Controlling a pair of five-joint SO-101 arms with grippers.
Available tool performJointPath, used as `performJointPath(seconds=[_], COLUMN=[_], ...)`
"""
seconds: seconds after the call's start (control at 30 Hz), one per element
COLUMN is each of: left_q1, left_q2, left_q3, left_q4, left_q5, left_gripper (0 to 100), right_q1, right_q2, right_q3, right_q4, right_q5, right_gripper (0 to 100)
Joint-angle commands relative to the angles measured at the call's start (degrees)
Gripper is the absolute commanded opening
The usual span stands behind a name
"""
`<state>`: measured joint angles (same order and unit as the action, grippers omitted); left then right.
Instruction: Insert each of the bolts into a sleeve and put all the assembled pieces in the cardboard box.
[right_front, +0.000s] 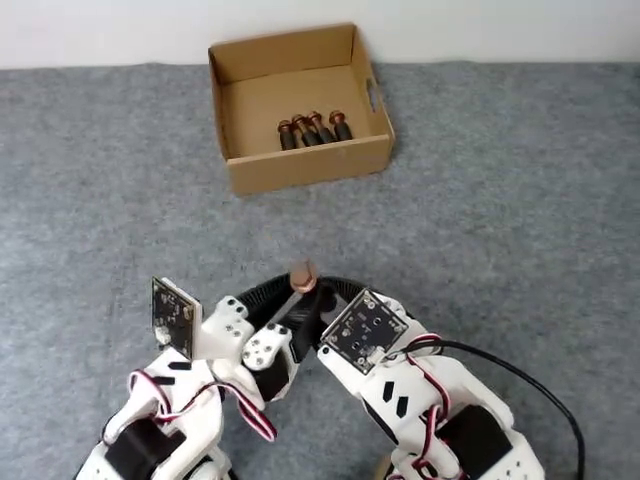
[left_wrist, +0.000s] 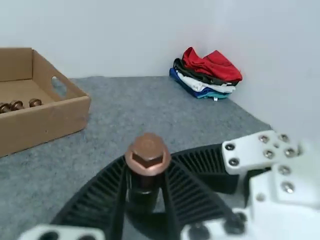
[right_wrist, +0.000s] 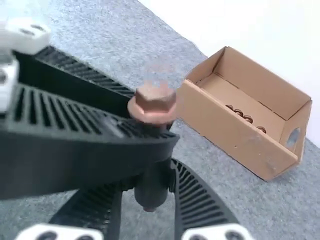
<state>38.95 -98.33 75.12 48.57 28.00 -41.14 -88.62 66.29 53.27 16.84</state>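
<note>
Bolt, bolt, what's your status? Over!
Left end effector and right end effector both shut on sleeve. Bolt seated in it. Four pieces in cardboard box; nothing blocking the way.

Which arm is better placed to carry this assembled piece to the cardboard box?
Left, narrowly. The left gripper is clamped on the sleeve just under the bolt head, and the cardboard box lies open ahead. The right gripper is lower down the sleeve.

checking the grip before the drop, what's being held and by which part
The left gripper and right gripper both clamp the bolt by its dark sleeve, below the copper head.
</note>
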Motion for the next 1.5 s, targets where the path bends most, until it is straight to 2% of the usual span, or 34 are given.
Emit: performJointPath(seconds=[0.0, 0.13, 0.2, 0.43, 0.67, 0.77, 0.87, 1.0, 1.17, 1.23, 1.33, 1.47], left_q1=[1.8, 1.8, 1.1, -8.4, -9.4, -13.9, -20.1, -28.5, -37.2, -38.8, -40.4, -40.4], left_q2=[-0.1, -0.1, -0.1, -0.4, -0.2, -0.5, -0.5, -0.5, -0.5, -0.5, -0.5, -0.5], left_q3=[-0.9, -0.9, -1.2, -2.2, -7.2, -7.0, -6.7, -5.2, 3.7, 8.3, 13.9, 18.9], left_q4=[4.2, 8.3, 9.8, 10.2, 10.4, 10.5, 10.3, 10.0, 9.9, 8.7, 4.7, -0.2], left_q5=[-0.1, -3.9, -5.1, -12.7, -12.7, -12.7, -12.8, -13.1, -13.5, -16.5, -20.9, -23.1], left_gripper=[6, 21, 24, 25, 25, 25, 20, 0, 0, 0, 0, 0], right_q1=[0.9, 0.9, 0.9, 1.1, 5.4, 8.7, 13.8, 23.1, 28.5, 28.9, 30.0, 32.2], right_q2=[-0.4, -0.4, -0.4, -0.4, -0.4, -0.4, -0.4, 0.1, 0.5, 2.9, 10.9, 27.6], right_q3=[-3.3, -3.3, -3.3, -3.3, -3.1, -3.1, -3.3, -3.4, -5.1, -8.3, -16.6, -31.0], right_q4=[-1.6, -1.6, -1.6, -1.5, -1.3, -1.2, -1.1, -0.7, 3.8, 5.1, 6.9, 8.7], right_q5=[0.6, 0.6, 0.6, 0.4, 0.3, 0.2, -2.0, -8.1, -13.5, -13.9, -15.6, -18.0], right_gripper=[0.8, 0.8, 0.8, 0.8, 0.8, 0.8, 0.8, 0.8, 0.8, 0.8, 0.8, 0.8])
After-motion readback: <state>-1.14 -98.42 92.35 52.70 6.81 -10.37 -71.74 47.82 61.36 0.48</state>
